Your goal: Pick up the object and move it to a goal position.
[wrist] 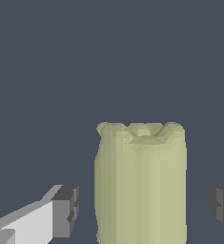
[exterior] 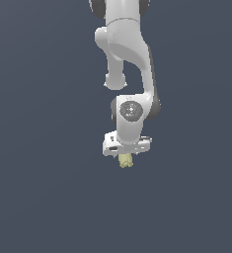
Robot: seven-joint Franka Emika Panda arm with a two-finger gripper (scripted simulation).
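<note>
The object (wrist: 141, 183) is a pale yellow-green lumpy chunk with a bumpy top edge, and it fills the middle of the wrist view. My gripper (wrist: 144, 209) is open, with one dark finger pad (wrist: 68, 212) on each side of the chunk and a gap showing between each pad and it. In the exterior view the object (exterior: 126, 161) pokes out just beneath the white gripper (exterior: 126, 156), whose fingers are mostly hidden by the hand. I cannot tell whether the chunk rests on the floor.
A plain dark grey-blue surface (exterior: 43, 197) surrounds the arm on all sides. The white arm (exterior: 130, 54) comes down from the top of the exterior view. No goal marker shows.
</note>
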